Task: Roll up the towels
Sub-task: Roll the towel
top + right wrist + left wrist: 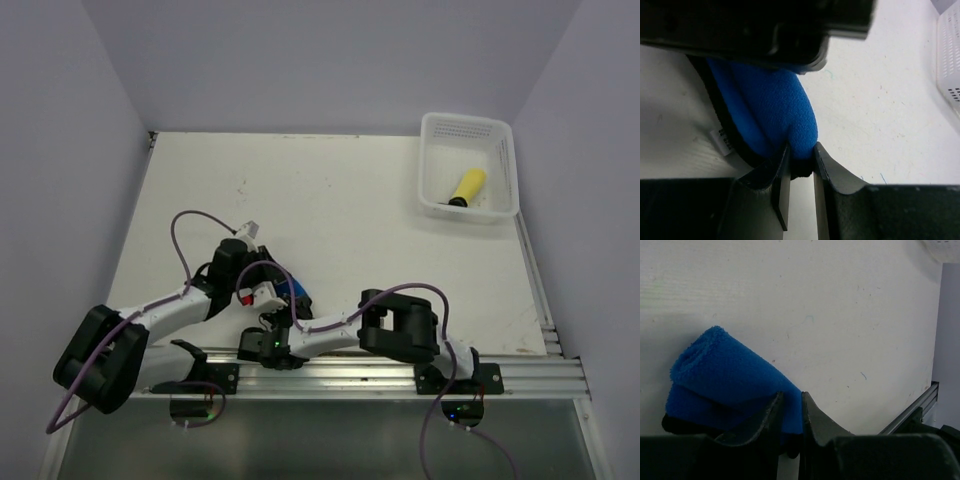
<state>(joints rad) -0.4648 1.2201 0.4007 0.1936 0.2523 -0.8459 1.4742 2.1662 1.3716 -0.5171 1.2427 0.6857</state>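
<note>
- Blue towel (293, 292) — lower left of centre in top view, on table (350, 200) just ahead of the arm bases, caught between both claws, well apart from basket (470, 128).
- Left-wrist view: partly rolled. Fat roll w/ spiral end at left of frame, a flatter layer under it running down to the fingers, dark edging at bottom left.
- L claw (791, 399): narrow, pinching a fold of blue cloth at the near side.
- R claw (801, 150): narrow too, nipped on the dark-edged end of the cloth. White label (722, 140) sits just left of it.
- Yellow towel (467, 187): looks rolled, lying in basket at upper right of top view — prob. done, so blue is the one left.
- Step in hand (my read): finishing / tightening the blue roll.
- To do it well:
  - Both claws should hold at the same line across the cloth, else roll goes cone-shaped.
  - Turn both wrists together, same rate, w/ light tension between them so layers stay snug.
  - Stay low — cloth touching table gives drag and stops the roll springing open.
  - Claws are v. close together here, so watch for fingers or wrist housings clashing.
  - Soft terry slips and relaxes, so don't let go of either pinch until the loose edge is tucked under the roll.
  - Can't tell from these views how much flat cloth is left, since the arms hide it from above.
</note>
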